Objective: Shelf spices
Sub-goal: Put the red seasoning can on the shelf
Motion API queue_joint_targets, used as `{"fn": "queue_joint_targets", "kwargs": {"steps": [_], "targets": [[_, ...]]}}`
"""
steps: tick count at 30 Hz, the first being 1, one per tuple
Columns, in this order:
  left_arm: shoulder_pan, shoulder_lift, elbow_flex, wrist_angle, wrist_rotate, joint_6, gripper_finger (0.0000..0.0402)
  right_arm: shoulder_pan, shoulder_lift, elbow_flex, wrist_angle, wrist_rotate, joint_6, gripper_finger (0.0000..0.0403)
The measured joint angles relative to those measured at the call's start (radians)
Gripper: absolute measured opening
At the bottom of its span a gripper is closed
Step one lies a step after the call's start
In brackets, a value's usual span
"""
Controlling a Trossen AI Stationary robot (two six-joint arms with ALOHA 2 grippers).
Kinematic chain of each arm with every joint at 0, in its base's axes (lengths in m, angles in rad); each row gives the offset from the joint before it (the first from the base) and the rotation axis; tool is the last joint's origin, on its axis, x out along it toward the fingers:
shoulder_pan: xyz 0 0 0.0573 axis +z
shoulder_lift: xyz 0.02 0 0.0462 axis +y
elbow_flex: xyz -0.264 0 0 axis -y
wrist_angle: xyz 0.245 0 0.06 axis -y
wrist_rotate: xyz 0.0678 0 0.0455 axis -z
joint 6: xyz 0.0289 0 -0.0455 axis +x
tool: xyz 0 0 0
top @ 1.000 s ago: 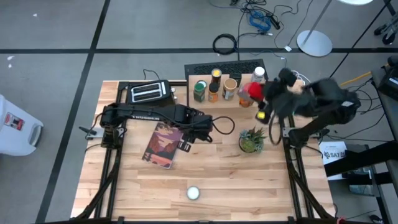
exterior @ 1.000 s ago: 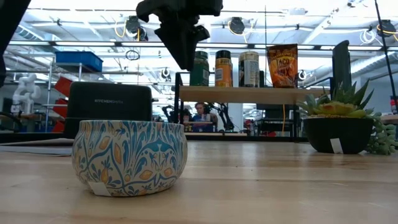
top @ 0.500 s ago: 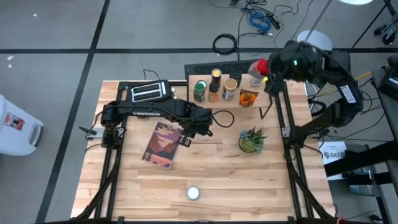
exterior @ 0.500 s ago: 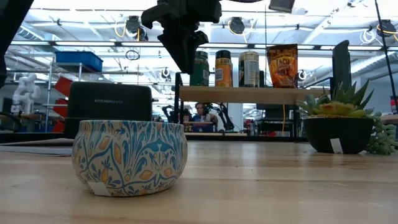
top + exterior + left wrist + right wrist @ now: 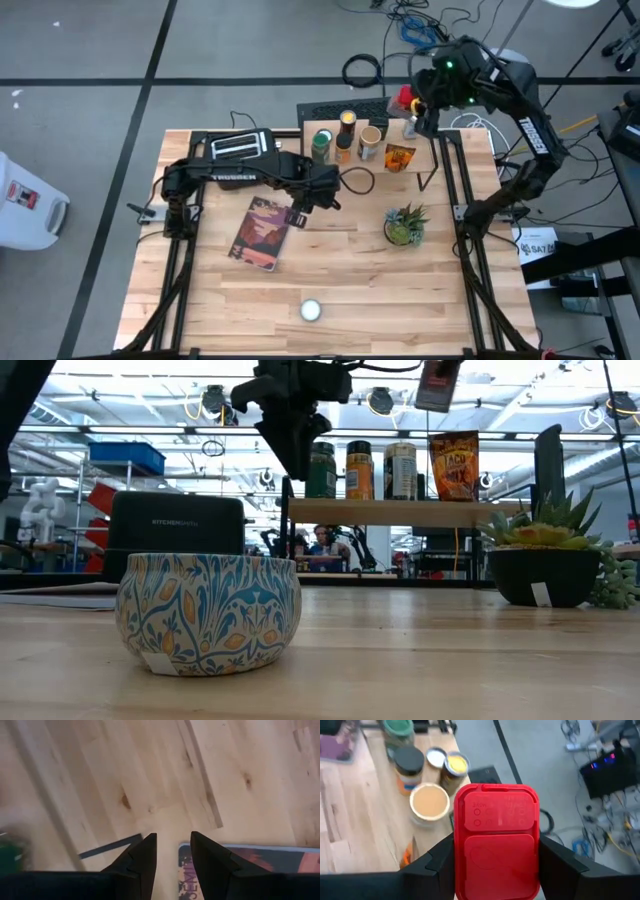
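The shelf [image 5: 352, 168] stands at the table's far edge and carries several spices: a green-topped jar [image 5: 321, 145], a dark jar [image 5: 346, 122], a tan-topped jar [image 5: 370, 140] and an orange pouch [image 5: 399, 158]. My right gripper [image 5: 412, 100] is raised high over the shelf's far right end, shut on a red-topped spice tin [image 5: 496, 840]. My left gripper [image 5: 172, 852] hangs above the table near the book [image 5: 262, 232], pointing down. Its fingers stand a little apart with nothing between them. A floral tin [image 5: 208, 612] sits on its base near the front edge. My right gripper pinches the red-topped tin between its two fingers [image 5: 437, 857], one on each of two opposite sides just under the red lid [image 5: 470, 820]. The tin is lifted clear, high above the shelf, and shows tilted in the low view [image 5: 437, 385].
A black toaster [image 5: 240, 148] stands at the far left beside the shelf. A potted plant [image 5: 404, 225] sits in front of the shelf's right end. A keyboard [image 5: 360, 108] lies behind the table's far edge. Bare wood spreads across the near half.
My right gripper has swung with the red-topped tin from over the front of the shelf's right end toward the far edge, turning as it went, and now hangs over the shelf's far right end. My left gripper has drifted slightly toward the shelf.
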Motion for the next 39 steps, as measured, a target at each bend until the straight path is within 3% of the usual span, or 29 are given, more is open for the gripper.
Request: {"fn": "queue_joint_targets", "kwargs": {"steps": [10,19,39], "targets": [[0.038,-0.051,0.000,0.036,-0.005,0.021,0.0128,-0.116,0.036,0.000,-0.014,-0.018,-0.067,0.0200],[0.036,-0.052,0.001,0.007,-0.004,0.020,0.0128,-0.189,0.099,0.000,-0.045,-0.125,-0.135,0.0200],[0.038,-0.052,0.001,0.017,0.002,0.019,0.0128,-0.201,0.158,0.000,-0.085,-0.201,-0.173,0.0200]]}}
